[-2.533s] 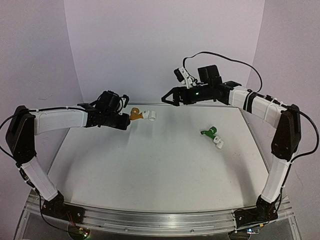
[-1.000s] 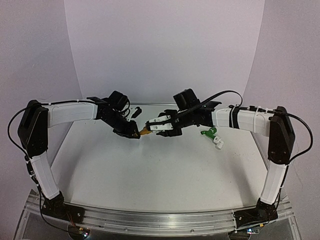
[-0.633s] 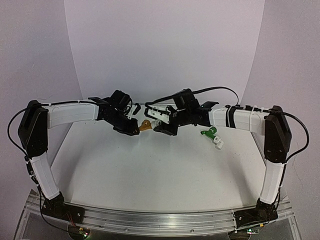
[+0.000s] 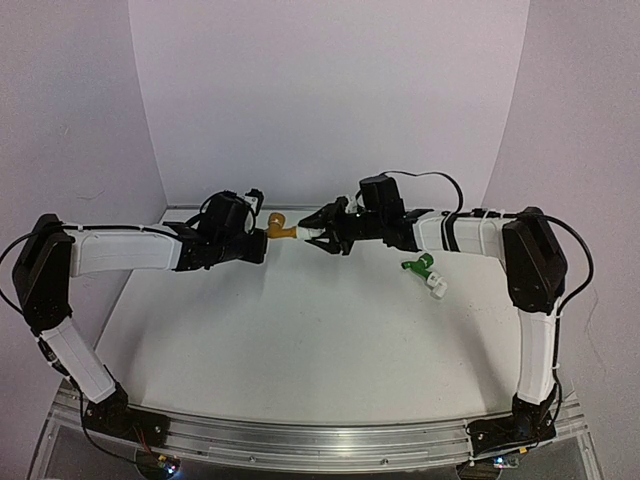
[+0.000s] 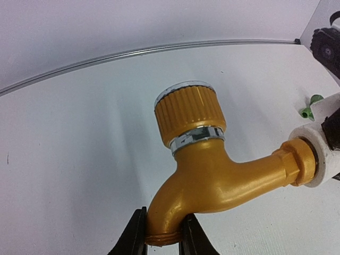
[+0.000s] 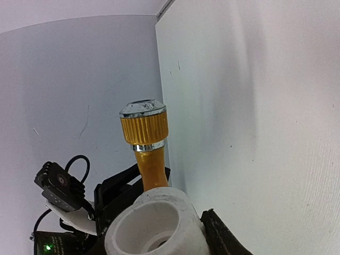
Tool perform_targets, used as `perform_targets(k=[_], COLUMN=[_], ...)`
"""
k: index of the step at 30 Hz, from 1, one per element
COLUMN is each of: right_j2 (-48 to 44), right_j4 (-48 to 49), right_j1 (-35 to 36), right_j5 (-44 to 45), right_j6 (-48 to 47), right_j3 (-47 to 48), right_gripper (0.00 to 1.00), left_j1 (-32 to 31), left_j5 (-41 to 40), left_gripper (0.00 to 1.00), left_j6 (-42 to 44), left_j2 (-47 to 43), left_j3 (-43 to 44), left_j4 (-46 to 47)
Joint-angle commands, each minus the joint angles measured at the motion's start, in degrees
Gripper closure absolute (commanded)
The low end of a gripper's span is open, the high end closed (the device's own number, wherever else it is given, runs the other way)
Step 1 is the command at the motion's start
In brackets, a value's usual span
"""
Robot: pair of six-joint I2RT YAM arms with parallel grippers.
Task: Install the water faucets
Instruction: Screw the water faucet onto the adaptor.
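The orange-yellow water faucet (image 4: 279, 230) hangs above the far part of the table between both arms. My left gripper (image 5: 162, 240) is shut on its spout end, and the ribbed knob (image 5: 188, 110) points up in the left wrist view. A white pipe fitting (image 6: 154, 226) sits on the faucet's threaded end (image 5: 294, 166), and my right gripper (image 6: 156, 241) is shut on that fitting (image 4: 312, 232). Both right fingers show. The green water faucet (image 4: 420, 264) lies on the table at the right with its own white fitting (image 4: 437, 286).
The white table (image 4: 300, 340) has a raised metal rim along its far edge (image 5: 106, 55). Lilac backdrop walls (image 4: 330, 90) close in the back and both sides. The left arm's wrist camera and cable (image 6: 59, 186) sit close behind the orange faucet.
The faucet and fitting have moved up and toward the back wall. The right wrist has turned about the fitting and closed a little. The left elbow has swung down and outward.
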Motion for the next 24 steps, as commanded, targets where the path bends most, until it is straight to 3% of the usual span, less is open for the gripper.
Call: perform_targets(k=[1,5,8,13,20,24], right_j2=[-2.02,-5.03,-8.24,-13.01,-17.36,-18.08], right_j4=[5.61,1.25,-4.88,-22.71,-25.29,-24.67], right_j1=[-1.14,-2.33,-2.96,-3.01,-1.27,2.21], right_j5=[-2.13,-3.74,-5.18,3.51,10.13,11.86], right_j6=[7.40,-11.01,-31.25,-68.15,-108.59,-123.68], right_j3=[0.26,0.80,1.10,4.08,0.78,-1.03], right_gripper=[0.74,0.28,0.06,0.02,0.07,0.07], left_j1=[1.26,1.63,2.36,4.06,5.99,6.01], left_j5=[-5.52,-4.61,-2.20,5.75,23.09,29.91], left_gripper=[1.00,1.00,1.00,1.00,1.00,1.00], left_j6=[-3.36,-4.26,-4.54,-4.01,-0.60,0.94], left_j2=[-5.50,-5.59,-5.09,-4.47,-1.69,1.76], left_j3=[-0.50,0.45,1.13,2.92,8.51,12.27], left_j4=[7.68,2.64,-1.02,-6.56,-14.84,-20.88])
